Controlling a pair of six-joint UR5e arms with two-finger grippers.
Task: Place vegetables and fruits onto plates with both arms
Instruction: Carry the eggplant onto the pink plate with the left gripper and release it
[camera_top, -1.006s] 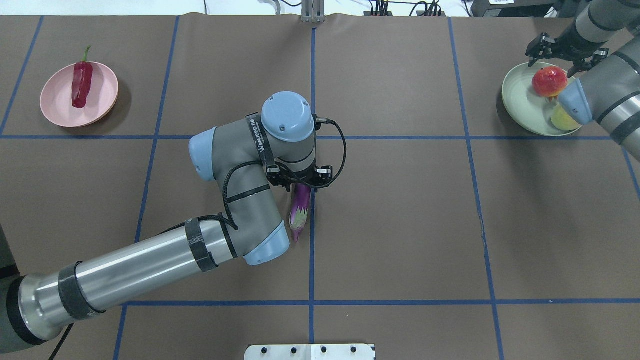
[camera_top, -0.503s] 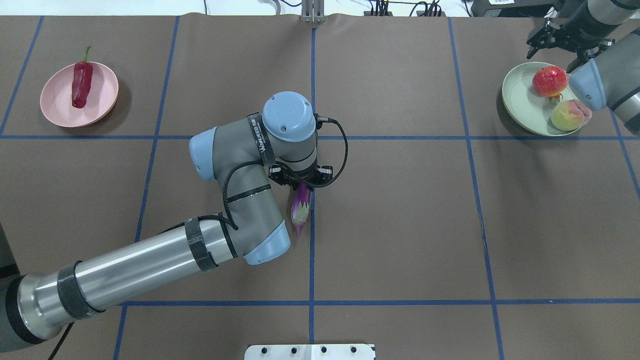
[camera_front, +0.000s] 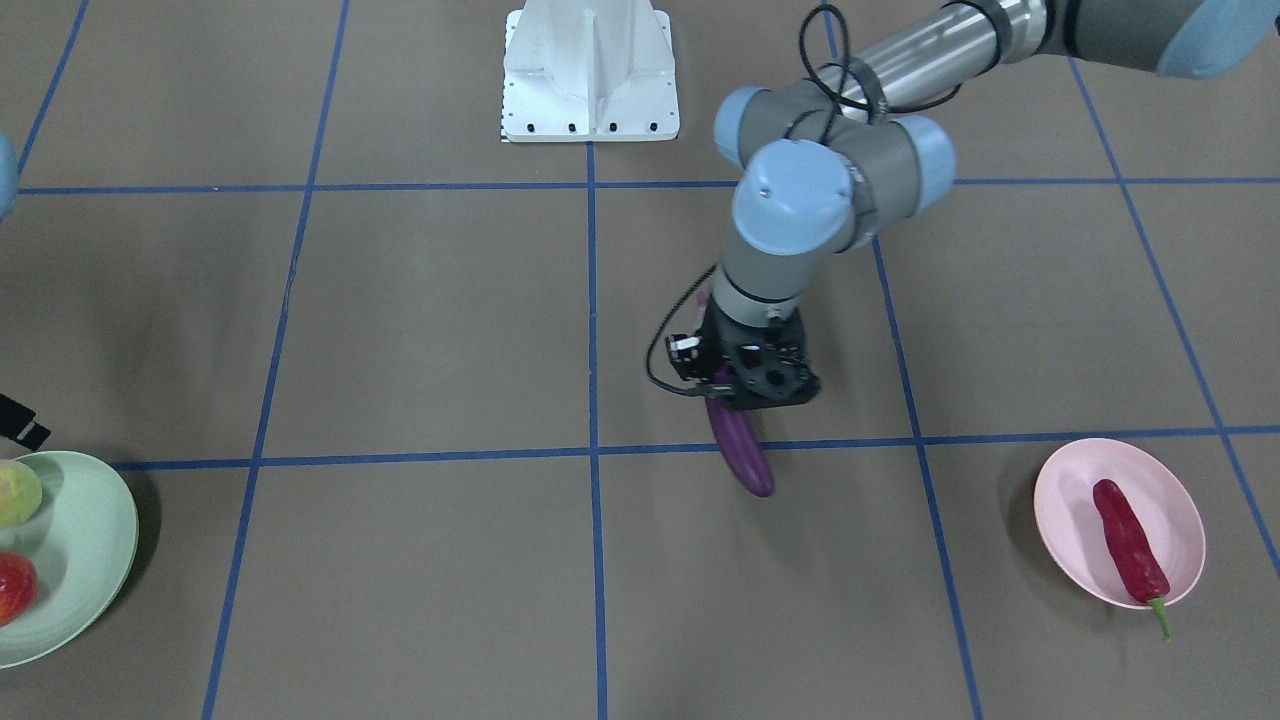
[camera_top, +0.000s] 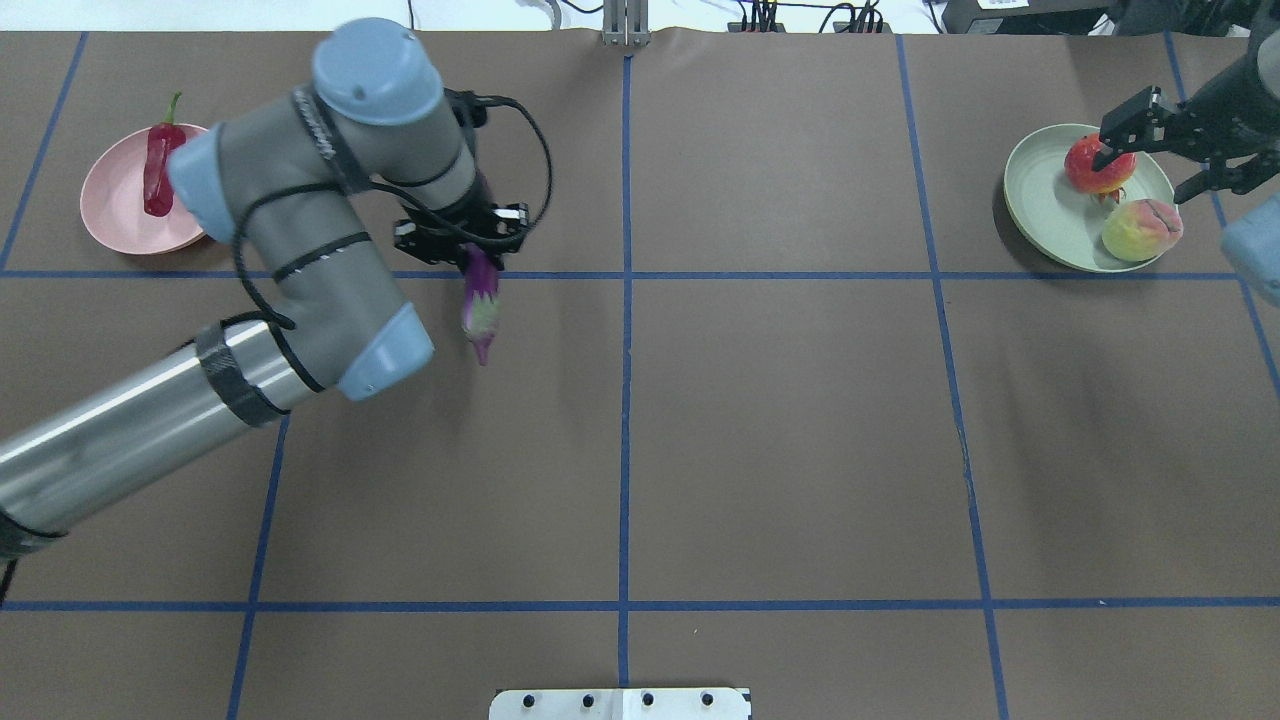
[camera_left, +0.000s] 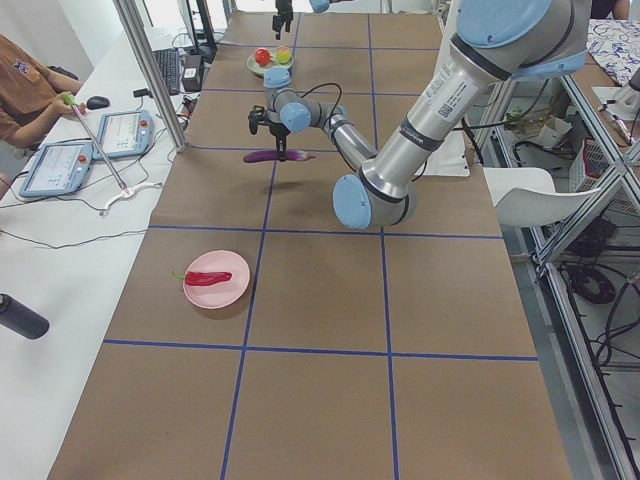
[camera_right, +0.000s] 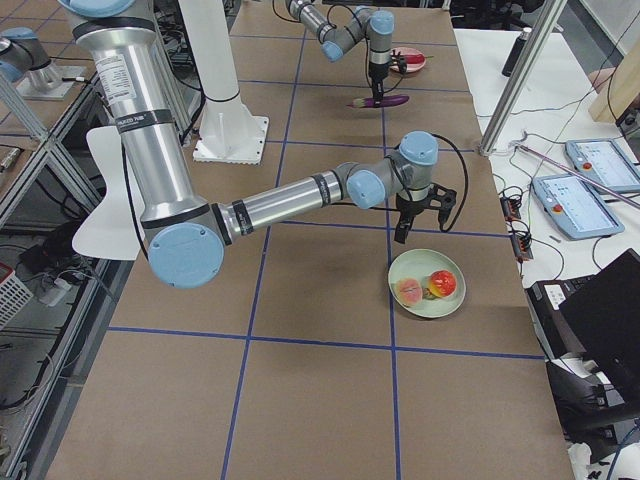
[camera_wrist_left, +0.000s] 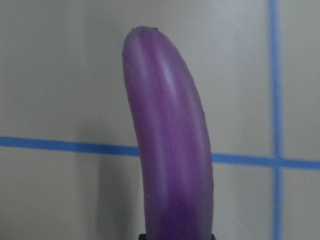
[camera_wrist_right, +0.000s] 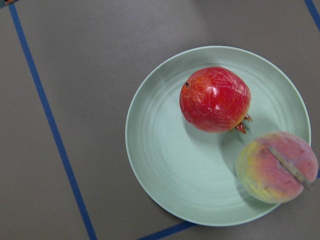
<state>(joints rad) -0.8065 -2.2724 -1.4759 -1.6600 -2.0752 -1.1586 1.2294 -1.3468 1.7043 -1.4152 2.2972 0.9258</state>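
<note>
Our left gripper (camera_top: 470, 252) clamps the eggplant (camera_top: 481, 305) mid-length, level beneath its jaws for carrying toward the pink plate (camera_top: 112, 225), while our right gripper (camera_top: 1150, 162) holds its jaws apart, empty, above the green plate (camera_top: 1040, 215).

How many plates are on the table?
2. The pink plate is on the robot's left, with the red chili on it. The green plate is on the robot's right, holding the red fruit and the peach. None seems hidden.
</note>
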